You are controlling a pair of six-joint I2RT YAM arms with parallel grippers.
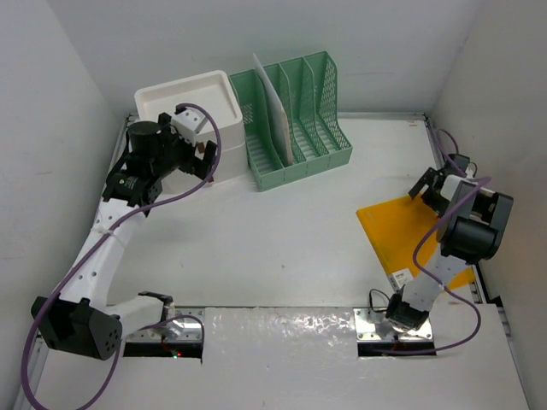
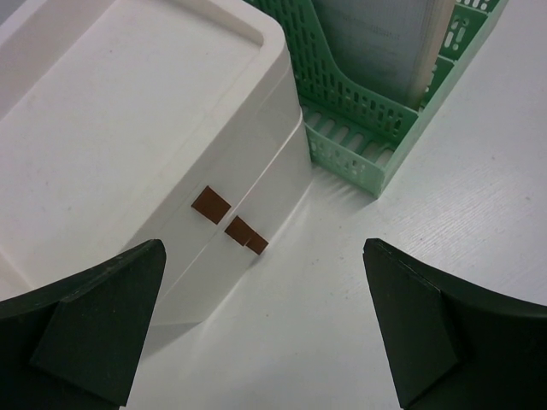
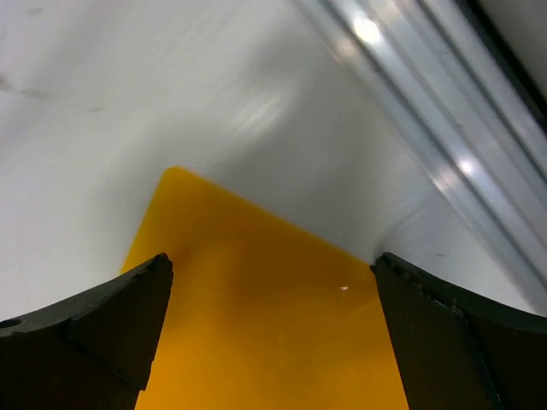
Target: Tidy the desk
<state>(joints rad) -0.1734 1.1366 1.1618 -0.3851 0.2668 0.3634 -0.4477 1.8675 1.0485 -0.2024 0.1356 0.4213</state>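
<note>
The white desk [image 1: 282, 248] fills the top view. A flat orange folder [image 1: 408, 235] lies on it at the right; it also shows in the right wrist view [image 3: 265, 316]. My right gripper [image 1: 434, 186] is open just above the folder's far edge [image 3: 269, 333], jaws wide, nothing held. My left gripper [image 1: 198, 158] is open and empty in front of the white three-drawer box [image 1: 192, 115], near its brown handles [image 2: 229, 220]; in the left wrist view the box and its handles show close up.
A green mesh file rack [image 1: 295, 115] holding a paper sheaf stands at the back, right beside the drawer box; it also shows in the left wrist view [image 2: 359, 111]. A metal rail [image 3: 444, 128] runs along the desk's right edge near the folder. Walls enclose three sides.
</note>
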